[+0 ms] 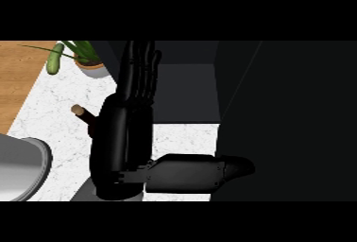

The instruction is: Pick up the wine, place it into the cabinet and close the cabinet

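A black hand [129, 123] filled the middle of the head view, its straight fingers [140, 71] stretching away toward the far edge and its thumb [199, 172] lying out to the right along the near side. Which arm it belonged to could not be told from the picture, and no second hand showed. The fingers were close together and extended, curled round nothing that could be seen.

The wine [85, 116] lay just left of the hand's back: only a cork-coloured tip and a short dark neck poked out, the rest hidden behind the hand. It appeared to be on the white marble worktop [55, 118], not yet inside the cabinet [279, 118], whose dark body rose at the right, with a shadowed opening beyond the fingers. Whether the hand touched the bottle could not be judged.

Far left stood a potted plant [87, 59] with a green cucumber [55, 58] beside it, and a grey rounded basin [21, 165] sat at the near left.

The likely trouble was a blind sideways contact: with the bottle hidden and the fingers straight, a sweep could roll it left toward the basin. The cabinet's edge sat close on the right, so lifting could knock against it.
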Controlling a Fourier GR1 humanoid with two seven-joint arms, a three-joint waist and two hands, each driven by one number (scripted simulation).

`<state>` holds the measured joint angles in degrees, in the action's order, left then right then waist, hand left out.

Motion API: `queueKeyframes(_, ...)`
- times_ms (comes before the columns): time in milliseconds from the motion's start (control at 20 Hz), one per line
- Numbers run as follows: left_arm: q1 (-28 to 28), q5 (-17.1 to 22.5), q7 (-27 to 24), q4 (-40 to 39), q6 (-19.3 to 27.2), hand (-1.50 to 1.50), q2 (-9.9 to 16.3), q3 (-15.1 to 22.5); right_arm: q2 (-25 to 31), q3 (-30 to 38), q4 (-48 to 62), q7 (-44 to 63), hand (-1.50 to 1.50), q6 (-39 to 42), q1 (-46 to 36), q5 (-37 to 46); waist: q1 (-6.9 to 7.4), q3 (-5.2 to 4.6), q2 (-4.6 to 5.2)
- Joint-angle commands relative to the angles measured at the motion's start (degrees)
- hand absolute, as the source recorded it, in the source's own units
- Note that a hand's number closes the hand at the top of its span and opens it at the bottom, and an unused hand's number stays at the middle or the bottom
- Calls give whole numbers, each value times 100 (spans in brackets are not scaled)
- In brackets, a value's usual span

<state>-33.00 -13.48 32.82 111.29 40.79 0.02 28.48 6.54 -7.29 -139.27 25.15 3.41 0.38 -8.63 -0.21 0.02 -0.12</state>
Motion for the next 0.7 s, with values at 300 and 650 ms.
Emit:
queueKeyframes(300, -297, -391, 393, -298, 634, -150, -2, 10, -82, -286, -673, 732, -150, -278, -246, 265, -10, -3, 2)
queueKeyframes(650, 378, -625, 763, 330, 458, -150, -2, -243, -141, -165, -703, 962, -150, -424, -445, 182, 20, -5, 1)
